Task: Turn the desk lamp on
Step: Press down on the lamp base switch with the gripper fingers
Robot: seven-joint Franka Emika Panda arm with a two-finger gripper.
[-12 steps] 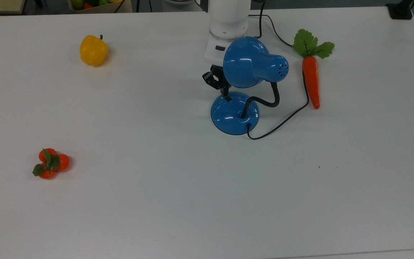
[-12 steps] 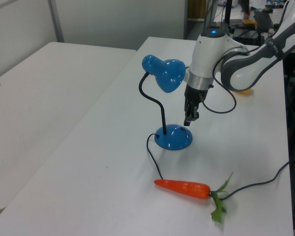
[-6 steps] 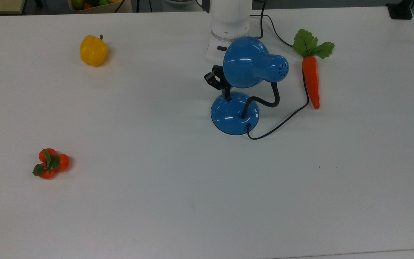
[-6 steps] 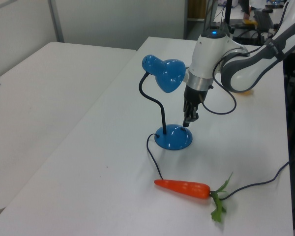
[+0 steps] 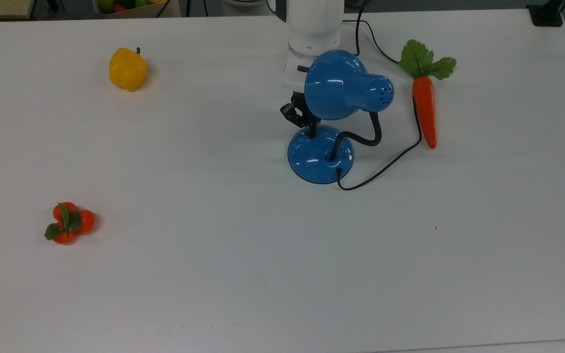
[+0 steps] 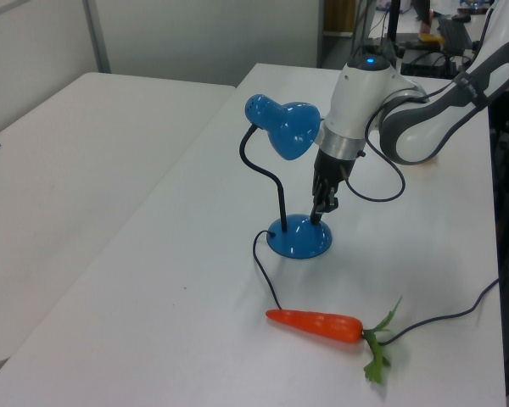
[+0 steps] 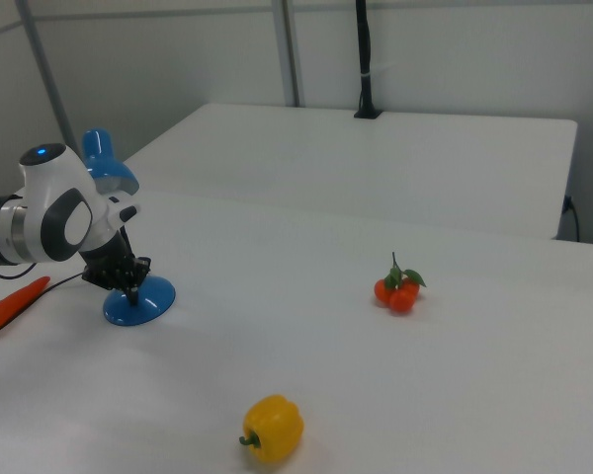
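Gripper (image 6: 319, 214) tip meets the glossy blue dome-shaded desk lamp (image 5: 334, 105) at its round base (image 6: 299, 237), positioned for switching; fingers closed.

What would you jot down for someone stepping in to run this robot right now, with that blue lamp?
Tool: tip down at the far edge of the desk lamp base in the top view, under the shade; whether it is pressing the switch cannot be told.
Lamp: upright on the white table, cord trailing toward the carrot.
Done: approach to the base.
Left: no glow is visible from the shade, so confirm the switch gets pressed, then lift away.
Yellow pepper and small tomatoes lie far off.
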